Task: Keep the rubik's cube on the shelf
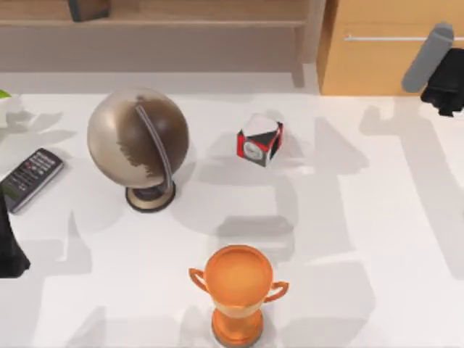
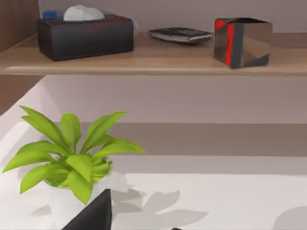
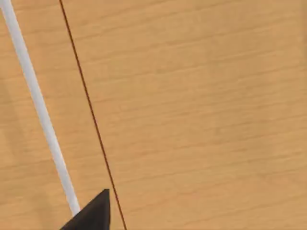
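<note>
Rubik's cube (image 2: 242, 42): standing flat on the shelf (image 2: 168, 55), upper right of the left wrist view, near the board's front edge.
Look of the cube: glossy grey-silver side faces, a red band down one edge, a red patch at the upper corner, a dark top; sticker grids cannot be made out.
Neighbours on the board: flat dark remote-like slab (image 2: 180, 34) just beside the cube; black tissue box (image 2: 85, 36) with a white tissue on top, well apart, upper left of that view.
Shelf from above: light-brown board (image 1: 217, 22) along the top edge of the top view, wooden upright post (image 1: 313, 36) at its right end; a dark block (image 1: 88, 9) on it at upper left, cropped, identity cannot tell.
Below the shelf: leafy green plant (image 2: 72, 153) in a white pot, lower left of the left wrist view.
Table (image 1: 362, 217): white, streaked with shadows.
Dial cube (image 1: 259, 140): red, black and white, tilted on a corner, just above frame centre.
Globe (image 1: 138, 141): brown, on a round stand, left of centre.
Trophy (image 1: 238, 290): orange, two handles, bottom centre.
Table remote (image 1: 30, 177): black, lying flat, left edge.
Drawer (image 1: 391, 51): light wood with a silver bar handle (image 1: 391, 38), upper right.
Left gripper (image 1: 6, 250): left edge, below the table remote; opening cannot tell, holding nothing seen.
Right gripper (image 1: 444, 90): upper right corner, in front of the drawer; opening cannot tell, holding nothing seen.
</note>
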`<state>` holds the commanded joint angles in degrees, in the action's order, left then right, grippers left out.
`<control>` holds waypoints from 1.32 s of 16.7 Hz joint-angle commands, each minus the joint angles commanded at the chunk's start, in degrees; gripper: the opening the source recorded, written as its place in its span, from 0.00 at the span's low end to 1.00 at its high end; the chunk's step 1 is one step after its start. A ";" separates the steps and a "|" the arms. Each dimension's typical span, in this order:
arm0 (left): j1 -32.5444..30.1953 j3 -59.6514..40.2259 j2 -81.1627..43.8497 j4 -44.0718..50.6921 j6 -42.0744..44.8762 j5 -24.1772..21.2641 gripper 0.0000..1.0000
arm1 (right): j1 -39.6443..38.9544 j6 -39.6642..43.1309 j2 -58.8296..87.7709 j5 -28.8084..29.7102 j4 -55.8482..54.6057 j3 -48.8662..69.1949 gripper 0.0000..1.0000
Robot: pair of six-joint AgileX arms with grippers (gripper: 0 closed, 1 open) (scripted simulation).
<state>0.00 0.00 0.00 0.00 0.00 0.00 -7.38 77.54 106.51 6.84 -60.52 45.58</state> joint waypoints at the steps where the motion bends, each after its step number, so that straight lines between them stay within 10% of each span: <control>1: 0.00 0.00 0.00 0.00 0.00 0.00 1.00 | -0.48 2.37 4.12 0.87 -2.50 1.69 1.00; 22: 0.00 0.00 0.00 0.00 0.00 0.00 1.00 | -2.02 11.76 24.26 4.63 -9.34 15.20 1.00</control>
<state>0.00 0.00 0.00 0.00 0.00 0.00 -9.39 89.29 130.77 11.47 -69.87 60.78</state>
